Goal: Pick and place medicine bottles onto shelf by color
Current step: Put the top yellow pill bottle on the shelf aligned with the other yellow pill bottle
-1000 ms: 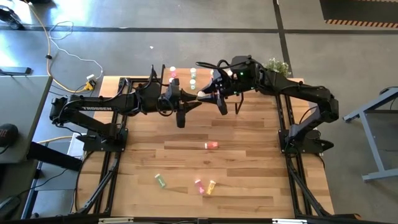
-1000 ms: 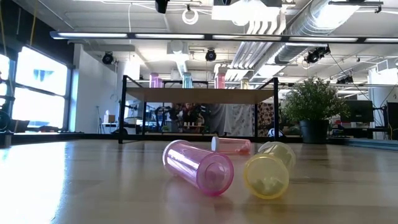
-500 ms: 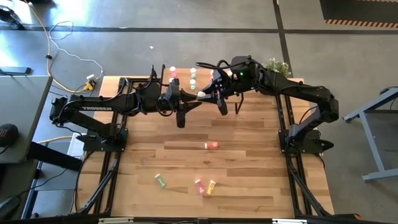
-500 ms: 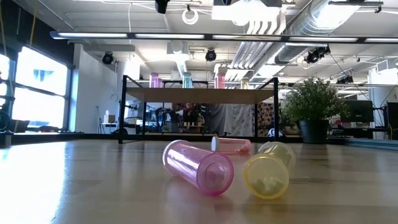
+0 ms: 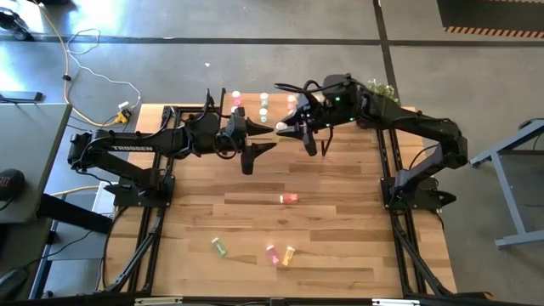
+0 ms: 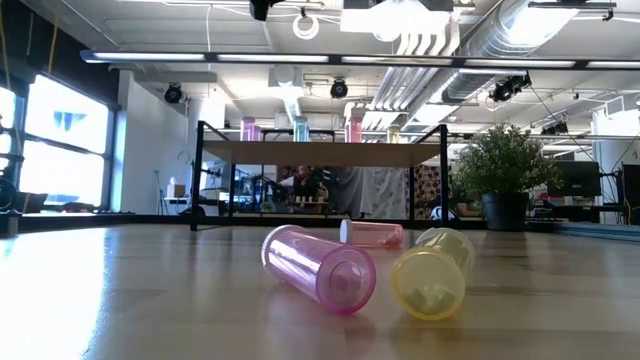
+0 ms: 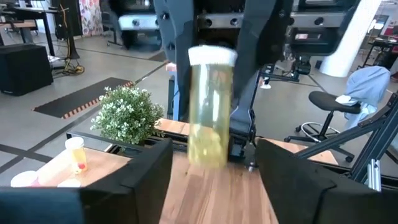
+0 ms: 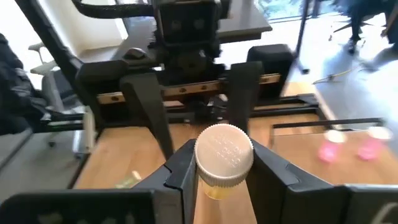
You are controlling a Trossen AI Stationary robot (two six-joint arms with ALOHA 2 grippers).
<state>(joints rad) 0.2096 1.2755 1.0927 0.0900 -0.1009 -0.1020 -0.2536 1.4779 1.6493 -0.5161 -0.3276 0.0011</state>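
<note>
A yellow bottle with a pale cap is gripped between the fingers of the right claw above the counter's 12 o'clock edge, just beside the shelf, on which pink and green bottles are seen standing. The left claw is held facing it at its 8 o'clock, released, with its fingers spread wide and nothing between them. Four more bottles are left lying on the counter toward 6 o'clock.

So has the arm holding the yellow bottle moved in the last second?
Yes. The right gripper with the yellow bottle shifted away from the left gripper, toward the shelf.
</note>
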